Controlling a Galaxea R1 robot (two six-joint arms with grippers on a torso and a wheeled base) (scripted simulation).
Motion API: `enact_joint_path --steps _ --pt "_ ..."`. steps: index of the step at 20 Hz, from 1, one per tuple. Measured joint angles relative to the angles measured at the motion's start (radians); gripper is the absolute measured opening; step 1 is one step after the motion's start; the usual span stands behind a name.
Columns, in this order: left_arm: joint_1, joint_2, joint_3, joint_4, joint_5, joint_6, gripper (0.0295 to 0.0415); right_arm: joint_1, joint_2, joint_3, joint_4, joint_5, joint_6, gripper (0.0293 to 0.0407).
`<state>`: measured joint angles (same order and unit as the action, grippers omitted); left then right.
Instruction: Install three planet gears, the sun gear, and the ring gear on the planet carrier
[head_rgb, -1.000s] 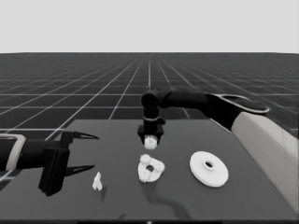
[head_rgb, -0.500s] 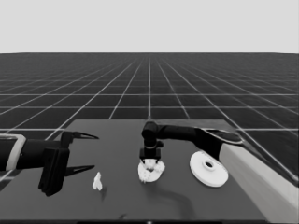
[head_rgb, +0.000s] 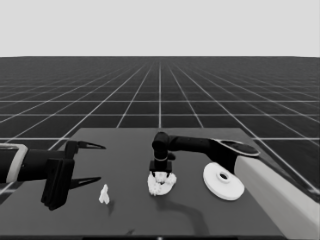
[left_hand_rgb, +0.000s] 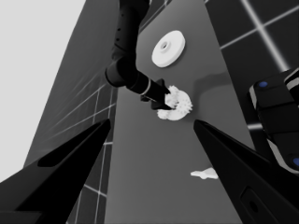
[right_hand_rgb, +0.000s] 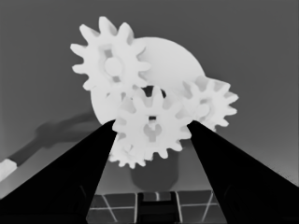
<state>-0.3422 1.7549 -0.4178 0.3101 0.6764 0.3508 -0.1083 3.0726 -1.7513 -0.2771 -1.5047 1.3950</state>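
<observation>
While the right gripper (right_hand_rgb: 152, 128) grasps the centre gear (right_hand_rgb: 150, 127) over the smaller round part (right_hand_rgb: 170, 65) at frame centre, it should lower squarely, teeth meshing.

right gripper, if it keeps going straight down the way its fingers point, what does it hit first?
Probably the smaller round part and its gears, below the gear between the right gripper's fingers. Whether that gear is already seated is unclear.

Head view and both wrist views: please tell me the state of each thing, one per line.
Right gripper: low over the gears, fingers around the middle gear.
Smaller round part: flat, carrying gears.
Larger round part: lying apart, not installed.
Thin white piece: lying alone.
Left gripper: parked, open.
</observation>
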Motion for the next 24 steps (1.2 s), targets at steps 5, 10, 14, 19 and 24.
enact_joint_path --steps 5,10,14,19,24 --pt "0.000 0.000 0.000 0.000 0.000 0.000 0.0385 0.000 0.000 0.000 0.000 0.000 0.052 0.0312" --pt "0.000 0.000 0.000 0.000 0.000 0.000 0.0385 0.000 0.000 0.000 0.000 0.000 0.104 0.0312" --pt "0.000 0.000 0.000 0.000 0.000 0.000 0.0385 0.000 0.000 0.000 0.000 0.000 0.146 0.0312" --pt "0.000 0.000 0.000 0.000 0.000 0.000 0.0385 0.000 0.000 0.000 0.000 0.000 0.199 0.0312" --pt "0.000 0.000 0.000 0.000 0.000 0.000 0.0385 0.000 0.000 0.000 0.000 0.000 0.251 0.0312"
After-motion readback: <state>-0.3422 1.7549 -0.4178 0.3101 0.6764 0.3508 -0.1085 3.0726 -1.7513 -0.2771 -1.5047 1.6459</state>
